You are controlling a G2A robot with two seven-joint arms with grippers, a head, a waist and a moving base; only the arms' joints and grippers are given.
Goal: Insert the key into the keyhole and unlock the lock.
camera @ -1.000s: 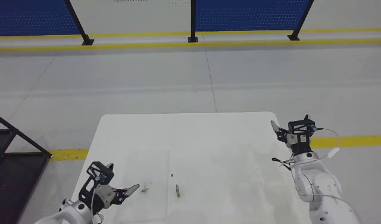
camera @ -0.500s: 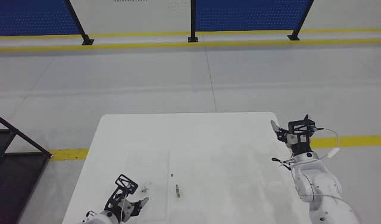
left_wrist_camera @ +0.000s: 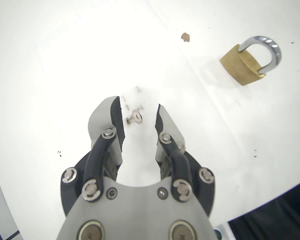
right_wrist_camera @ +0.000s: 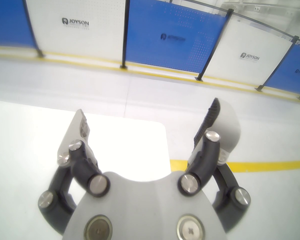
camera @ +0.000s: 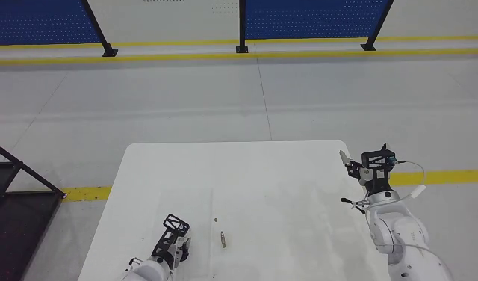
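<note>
Left wrist view gave you the clearest reading: the key [left_wrist_camera: 134, 118] stood tilted on the desk [left_wrist_camera: 65, 51], bow raised, near the padlock [left_wrist_camera: 245, 66] but apart from it. The padlock stood upright with the shackle seated in the body, so it looked locked, and you could not see the keyhole. That layout probably explains the pose. The key had to be picked up before anything could go into the lock, so your left gripper [left_wrist_camera: 138, 103] stood over the key, not over the padlock.

Its jaws were parted to a middling gap, one to each side of the key, with the ribbed pads [left_wrist_camera: 116, 116] facing inward. It held nothing. The key's shank pointed at one pad, and you could not tell whether the two touched. A brown speck [left_wrist_camera: 185, 37] sat on the desk near the padlock, to its left.

From the top view you saw the left gripper [camera: 179, 245] just beside the padlock [camera: 222, 240]. The right gripper [camera: 351, 165] was well apart from the padlock, out by the desk's edge. The right wrist view showed the right gripper [right_wrist_camera: 147, 107] spread wide and empty, likely kept back until the padlock needed steadying
</note>
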